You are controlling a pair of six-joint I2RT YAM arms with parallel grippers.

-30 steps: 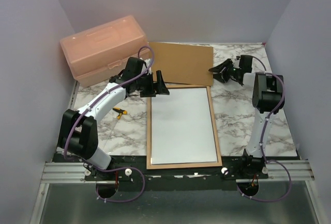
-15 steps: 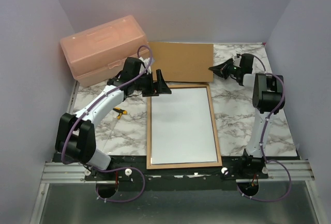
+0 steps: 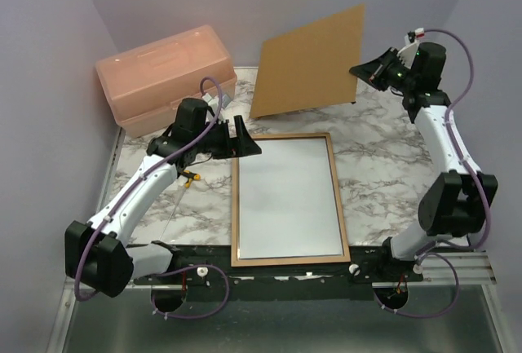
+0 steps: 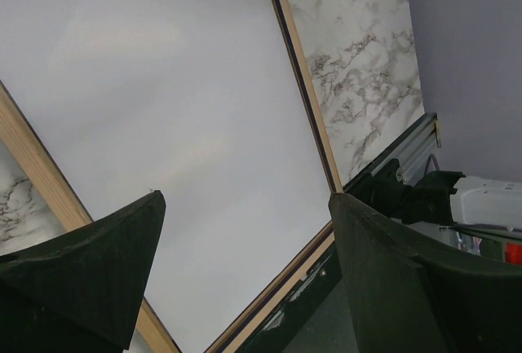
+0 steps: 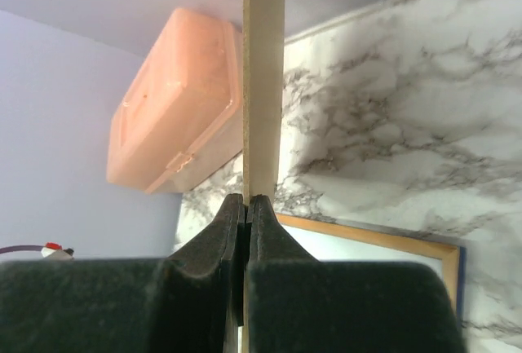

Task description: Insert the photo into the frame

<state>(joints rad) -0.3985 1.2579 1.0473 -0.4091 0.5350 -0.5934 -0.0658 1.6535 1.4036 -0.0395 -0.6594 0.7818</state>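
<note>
The frame (image 3: 235, 206) lies flat in the middle of the table, light wood face up, around a plain white surface (image 3: 287, 198). No printed photo shows in any view. My left gripper (image 3: 247, 134) is open and empty, high above the frame's far left corner. Its wrist view looks down between the fingers (image 4: 245, 198) onto the white surface and wood rim (image 4: 37, 169). My right gripper (image 3: 359, 72) is shut on the right edge of the brown backing board (image 3: 310, 63) and holds it tilted in the air behind the frame. The right wrist view shows the board (image 5: 263, 84) edge-on between the jaws (image 5: 246, 202).
A peach plastic box (image 3: 163, 76) stands at the back left and also shows in the right wrist view (image 5: 175, 112). A small yellow object (image 3: 189, 178) lies on the marble left of the frame. Lilac walls close in the back and both sides.
My right gripper has closed on the backing board and lifted it off the table into the air, tilted. My left gripper has shifted slightly left by the frame's corner.
</note>
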